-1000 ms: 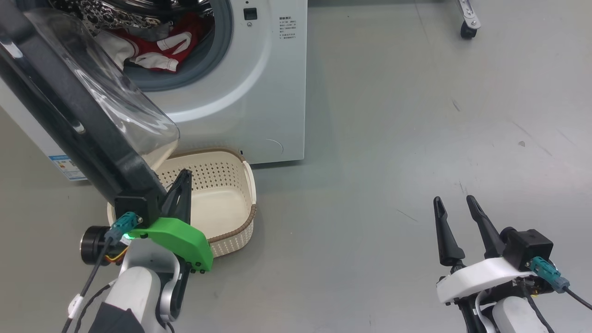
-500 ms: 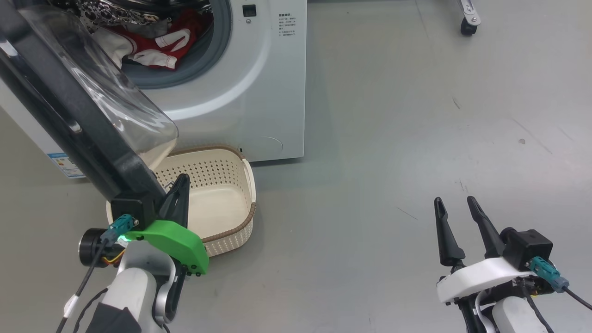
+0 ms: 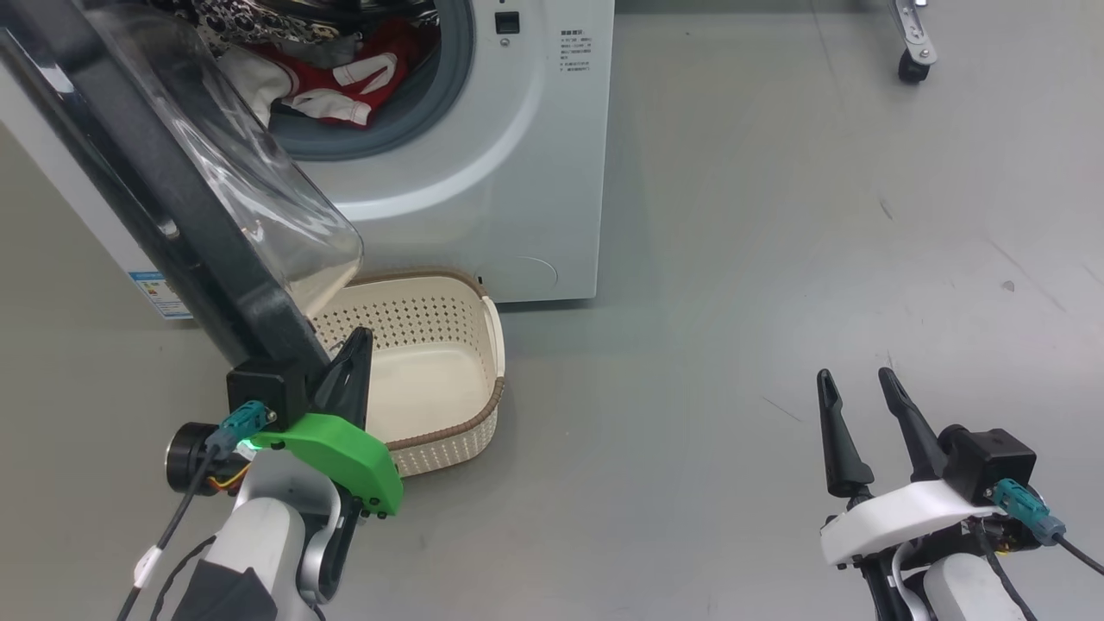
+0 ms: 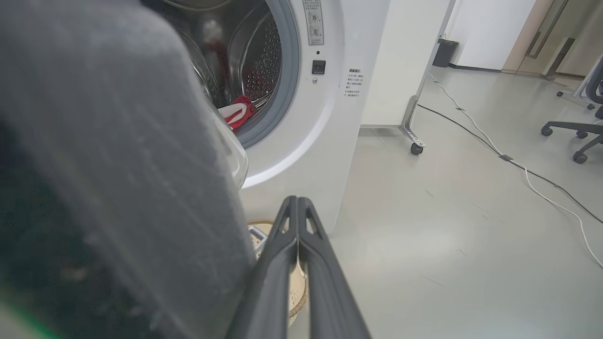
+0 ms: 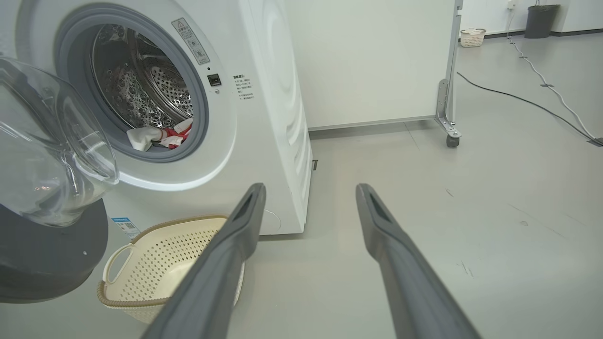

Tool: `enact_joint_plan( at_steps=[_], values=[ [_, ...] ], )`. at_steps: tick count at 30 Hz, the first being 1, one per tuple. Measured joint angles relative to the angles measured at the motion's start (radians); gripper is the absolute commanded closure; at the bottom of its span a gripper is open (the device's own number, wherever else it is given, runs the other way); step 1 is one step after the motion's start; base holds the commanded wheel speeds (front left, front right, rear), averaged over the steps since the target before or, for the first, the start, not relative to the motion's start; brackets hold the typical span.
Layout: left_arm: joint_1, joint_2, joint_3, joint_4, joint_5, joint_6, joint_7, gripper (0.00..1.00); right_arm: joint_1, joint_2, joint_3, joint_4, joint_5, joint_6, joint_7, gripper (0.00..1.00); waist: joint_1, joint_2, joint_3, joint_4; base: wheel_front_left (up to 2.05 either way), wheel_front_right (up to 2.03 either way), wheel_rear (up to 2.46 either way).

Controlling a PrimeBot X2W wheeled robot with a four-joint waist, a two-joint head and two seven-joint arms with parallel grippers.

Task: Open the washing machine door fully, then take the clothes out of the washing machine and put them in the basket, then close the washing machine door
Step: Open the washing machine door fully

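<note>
The washing machine (image 3: 535,172) stands at the upper left with its drum mouth uncovered. The washing machine door (image 3: 172,216) swings out towards me, black rim on the left, glass bowl facing the drum. Red and white clothes (image 3: 336,78) lie inside the drum, also seen as clothes (image 5: 160,134). The cream basket (image 3: 414,323) sits on the floor under the door with nothing in it. My left gripper (image 3: 358,338) is shut and holds nothing, right beside the door's lower rim, over the basket; its pressed-together fingers (image 4: 282,245) point at the machine. My right gripper (image 3: 854,375) hangs open at the lower right.
Bare grey floor spreads to the right of the machine. A white partition (image 5: 377,61) on casters (image 5: 452,141) stands behind it. A cable (image 4: 518,165) runs across the floor, and an office chair base (image 4: 574,136) is at the far right.
The whole head picture has slid to the right, so the camera has moved. Against the machine, the door and my left gripper have edged a little to the left. The right gripper has stayed put.
</note>
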Motion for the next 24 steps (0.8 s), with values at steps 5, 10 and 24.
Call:
enact_joint_plan(
  at_steps=[5, 10, 24],
  values=[
    [0.0, -0.002, -0.008, 0.02, -0.006, -0.007, -0.009, 1.0, 0.002, 0.0, 0.001, 0.009, 0.0, 0.009, 0.0, 0.0, 0.0, 0.0, -0.01, 0.031, 0.0, 0.0, 0.0],
    [0.0, -0.008, -0.01, 0.035, -0.01, -0.008, -0.018, 1.0, 0.003, -0.001, 0.001, 0.012, -0.002, 0.01, 0.0, 0.0, 0.0, 0.0, -0.021, 0.06, 0.0, 0.0, 0.0],
    [0.001, -0.011, -0.011, 0.057, -0.024, -0.008, -0.039, 1.0, 0.027, 0.001, 0.0, 0.017, -0.002, 0.016, 0.0, 0.0, 0.0, 0.0, -0.042, 0.178, 0.0, 0.0, 0.0]
  ],
)
